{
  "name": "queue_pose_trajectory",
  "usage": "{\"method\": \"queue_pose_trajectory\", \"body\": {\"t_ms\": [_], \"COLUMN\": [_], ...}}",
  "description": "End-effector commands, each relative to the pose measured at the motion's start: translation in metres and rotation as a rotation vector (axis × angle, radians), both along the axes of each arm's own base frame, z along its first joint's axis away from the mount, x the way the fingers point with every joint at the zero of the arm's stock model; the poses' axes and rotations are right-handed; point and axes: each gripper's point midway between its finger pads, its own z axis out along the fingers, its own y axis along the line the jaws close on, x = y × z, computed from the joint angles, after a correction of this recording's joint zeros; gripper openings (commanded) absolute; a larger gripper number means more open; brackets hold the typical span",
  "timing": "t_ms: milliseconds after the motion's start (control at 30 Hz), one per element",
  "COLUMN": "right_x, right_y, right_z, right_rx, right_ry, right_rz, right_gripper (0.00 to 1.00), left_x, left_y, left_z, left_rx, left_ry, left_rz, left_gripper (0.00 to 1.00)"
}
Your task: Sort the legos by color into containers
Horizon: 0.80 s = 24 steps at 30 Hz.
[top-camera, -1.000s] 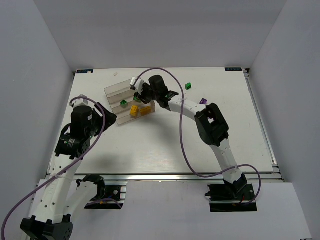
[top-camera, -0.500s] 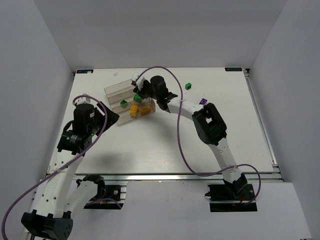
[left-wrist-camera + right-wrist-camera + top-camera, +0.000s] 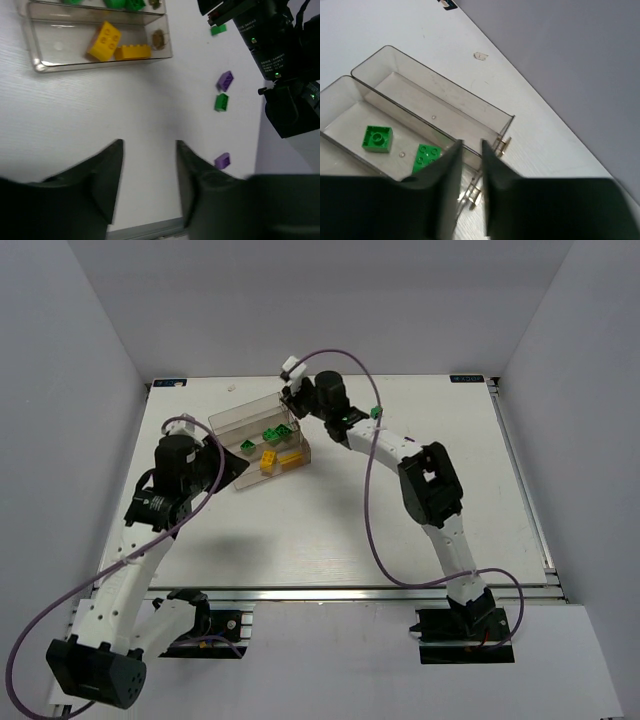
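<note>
The clear stepped tray (image 3: 228, 421) stands at the back left of the table. Its middle compartment (image 3: 350, 117) holds three green legos (image 3: 377, 138) (image 3: 426, 155). The lowest compartment (image 3: 60, 47) holds two yellow legos (image 3: 104, 41) (image 3: 132, 51). My right gripper (image 3: 471, 143) hangs above the tray's right end (image 3: 290, 412), its jaws a narrow gap apart with nothing between them. My left gripper (image 3: 149, 145) hovers open and empty over bare table just in front of the tray (image 3: 233, 468). Loose purple legos (image 3: 225, 80) (image 3: 222, 160) and green ones (image 3: 221, 102) (image 3: 376, 412) lie to the right.
The right arm (image 3: 390, 445) arches over the table's middle right, across the loose bricks. The enclosure's walls close in the table at the back and both sides. A small white scrap (image 3: 232, 387) lies behind the tray.
My right gripper has lifted up and back out of the middle compartment, leaving a green lego there, and its jaws have narrowed. My left gripper has moved closer to the tray and closed partway.
</note>
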Motion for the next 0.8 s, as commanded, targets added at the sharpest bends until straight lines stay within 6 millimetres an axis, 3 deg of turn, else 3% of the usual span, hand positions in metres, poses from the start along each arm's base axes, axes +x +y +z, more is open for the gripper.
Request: {"method": "queue_pose_trajectory", "body": {"t_ms": [0, 33, 67, 100, 133, 200, 233, 300, 333, 367, 400, 433, 467, 567, 600, 633, 733, 767], "right_x": [0.002, -0.008, -0.017, -0.018, -0.023, -0.049, -0.046, -0.077, -0.078, -0.086, -0.101, -0.106, -0.110, -0.138, -0.148, -0.163, -0.179, -0.188], "right_y": [-0.051, -0.063, -0.079, -0.097, -0.117, -0.138, -0.169, -0.193, -0.221, -0.233, -0.254, -0.271, -0.287, -0.332, -0.337, -0.346, -0.359, -0.363], "right_z": [0.080, 0.105, 0.082, 0.077, 0.086, 0.054, 0.053, 0.027, 0.026, 0.020, 0.003, 0.001, -0.008, -0.039, -0.041, -0.058, -0.063, -0.073], "right_rx": [0.151, 0.169, 0.126, 0.111, 0.110, 0.040, 0.018, -0.050, -0.063, -0.080, -0.104, -0.121, -0.155, -0.239, -0.257, -0.293, -0.328, -0.358], "right_ry": [0.084, 0.075, 0.161, 0.201, 0.222, 0.392, 0.416, 0.577, 0.587, 0.627, 0.727, 0.741, 0.772, 0.909, 0.922, 0.969, 0.935, 0.930], "right_rz": [-0.050, -0.042, -0.019, -0.020, -0.027, 0.019, -0.002, 0.047, 0.055, 0.051, 0.025, -0.002, -0.055, -0.197, -0.214, -0.240, -0.261, -0.240], "right_gripper": [0.19, 0.00, 0.00, 0.00, 0.00, 0.00, 0.08, 0.31, 0.53, 0.63, 0.70, 0.79, 0.82, 0.89, 0.89, 0.89, 0.86, 0.85], "left_x": [0.017, 0.020, 0.024, 0.032, 0.037, 0.048, 0.051, 0.059, 0.061, 0.065, 0.068, 0.070, 0.072, 0.076, 0.075, 0.076, 0.074, 0.076], "left_y": [-0.033, -0.037, -0.042, -0.050, -0.054, -0.066, -0.072, -0.087, -0.094, -0.099, -0.109, -0.114, -0.120, -0.138, -0.144, -0.148, -0.159, -0.158], "left_z": [0.018, 0.018, 0.017, 0.013, 0.015, 0.010, 0.013, 0.002, 0.000, 0.004, -0.005, -0.007, -0.004, -0.012, -0.014, -0.020, -0.024, -0.027], "left_rx": [-0.063, -0.070, -0.075, -0.088, -0.094, -0.108, -0.121, -0.124, -0.129, -0.126, -0.124, -0.122, -0.121, -0.120, -0.120, -0.117, -0.110, -0.104], "left_ry": [-0.086, -0.088, -0.091, -0.089, -0.098, -0.096, -0.103, -0.083, -0.076, -0.086, -0.061, -0.056, -0.066, -0.051, -0.053, -0.038, -0.033, -0.029], "left_rz": [-0.159, -0.182, -0.204, -0.246, -0.264, -0.309, -0.336, -0.388, -0.415, -0.435, -0.458, -0.475, -0.493, -0.535, -0.551, -0.555, -0.572, -0.564], "left_gripper": [0.48, 0.36, 0.31, 0.28, 0.23, 0.22, 0.22, 0.27, 0.32, 0.47, 0.53, 0.59, 0.67, 0.70, 0.70, 0.71, 0.71, 0.71]}}
